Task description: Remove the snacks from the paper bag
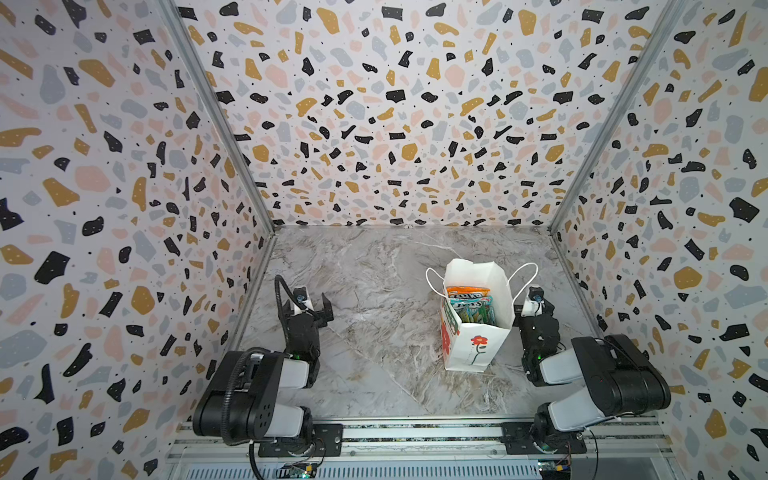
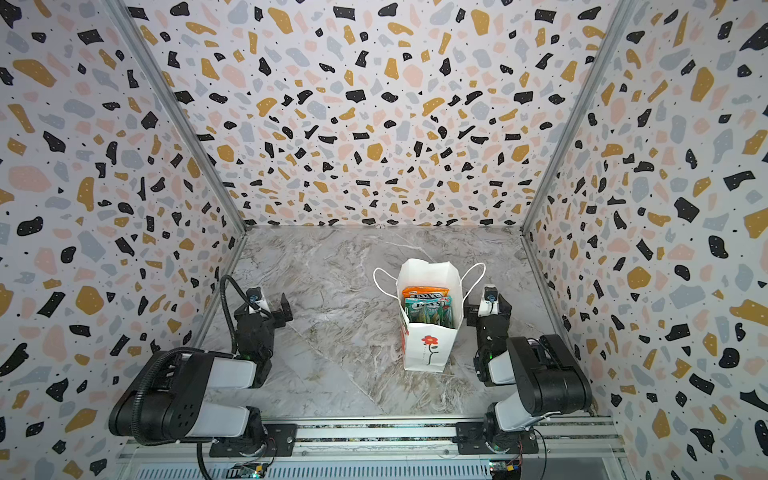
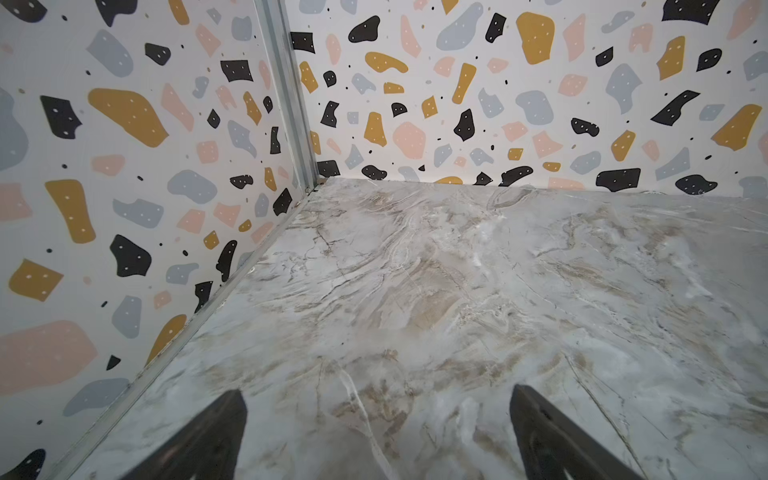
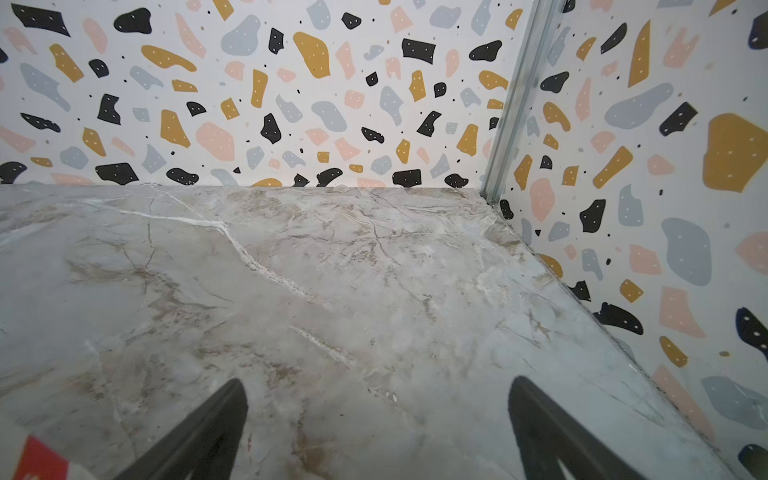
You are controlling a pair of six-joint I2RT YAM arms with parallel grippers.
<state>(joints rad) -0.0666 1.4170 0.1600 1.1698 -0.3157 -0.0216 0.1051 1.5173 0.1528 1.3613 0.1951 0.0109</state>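
Note:
The white paper bag (image 1: 473, 349) (image 2: 428, 349), printed with a red flower, stands upright and open a little right of the middle of the marble table in both top views. Several snacks (image 1: 471, 305) (image 2: 428, 307) stand packed inside it: an orange packet at the back and teal and green ones in front. My right gripper (image 1: 535, 309) (image 2: 488, 309) (image 4: 378, 381) is open and empty just right of the bag, whose red-printed edge (image 4: 37, 461) shows in a corner of the right wrist view. My left gripper (image 1: 306, 308) (image 2: 266, 307) (image 3: 377, 390) is open and empty, far left of the bag.
Speckled walls (image 1: 124, 208) close in the table (image 1: 374, 270) on the left, back and right. A metal rail (image 1: 415, 432) carrying both arm bases runs along the front edge. The bag's cord handles (image 1: 525, 270) stick out to either side.

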